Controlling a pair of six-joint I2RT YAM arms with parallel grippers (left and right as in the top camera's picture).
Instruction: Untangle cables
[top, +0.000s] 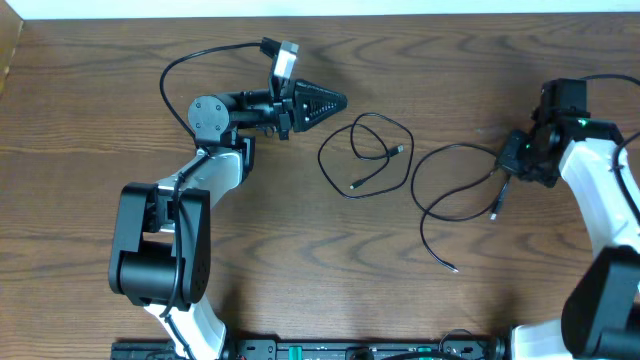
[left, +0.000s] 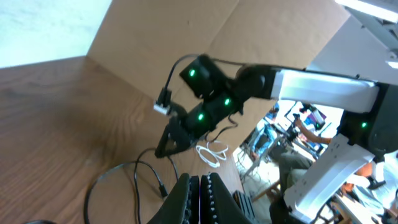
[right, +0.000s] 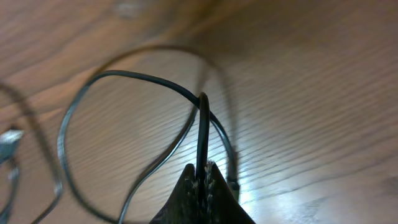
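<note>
My left end effector (top: 336, 100) is pinched to a narrow point with nothing between its fingers (left: 189, 190), which lie side by side in my left wrist view. It hangs above the tabletop (top: 300, 270) and touches no cord. Just ahead of its tip and slightly to one side, the loose black cable (top: 322, 155) lies flat on the wood in an open curl. Both of its small plugs sit inside or beside the curl, well clear of my fingers. From my left wrist, part of this cable (left: 127, 164) arcs across the wood just past my fingertips, with one plug end pointing back toward me.

My right end effector (top: 505, 168) is clamped on the held black cable (top: 440, 150). In my right wrist view the fingers (right: 186, 186) meet on the cord, which rises straight out from between the tips (right: 202, 124) and bends into a wide loop on the tabletop beyond them. From overhead, that loop spreads away from my right fingers toward the loose cable. One tail runs off to a plug lying farther from my grip. The two cables lie near each other but apart, with bare wood between them. Both cords look black; I cannot tell any other colour from these views.
</note>
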